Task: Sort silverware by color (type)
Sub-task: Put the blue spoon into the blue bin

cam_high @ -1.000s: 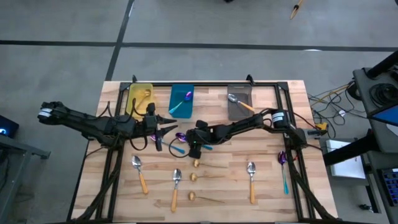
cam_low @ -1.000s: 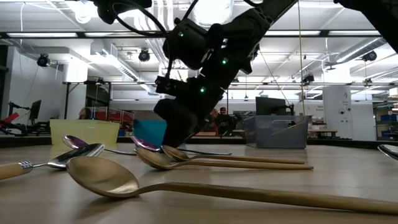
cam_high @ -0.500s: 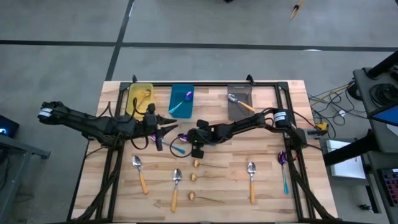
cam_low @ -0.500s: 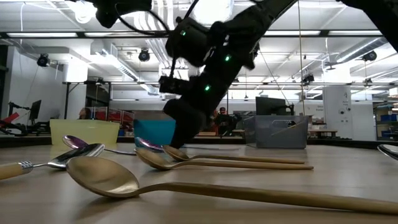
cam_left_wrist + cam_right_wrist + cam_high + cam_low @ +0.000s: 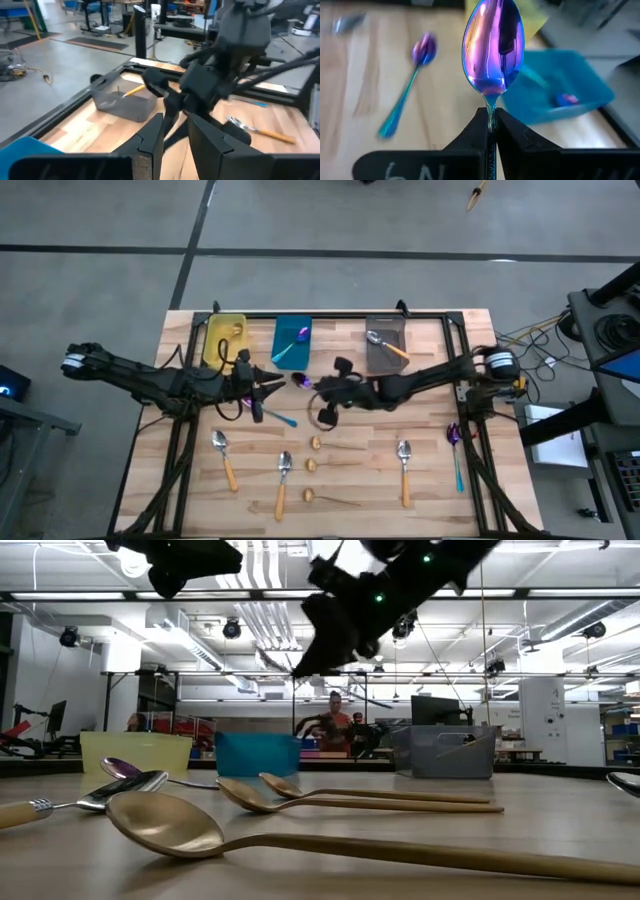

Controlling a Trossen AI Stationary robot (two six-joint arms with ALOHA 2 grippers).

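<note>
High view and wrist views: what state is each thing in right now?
Right gripper: shut on purple spoon, lifted off the table.
Left gripper: fingers apart, empty.
Second purple spoon: lying on table.
Blue bin: holds a purple spoon.
Yellow bin: holds a gold spoon.
Grey bin: holds an orange-handled spoon.

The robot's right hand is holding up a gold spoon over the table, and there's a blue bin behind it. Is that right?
Not quite. The spoon pinched in the right hand is shiny purple, not gold. The right wrist view shows it clearly, held up off the table, with the blue bin behind it. The gold spoons lie on the table.
</note>
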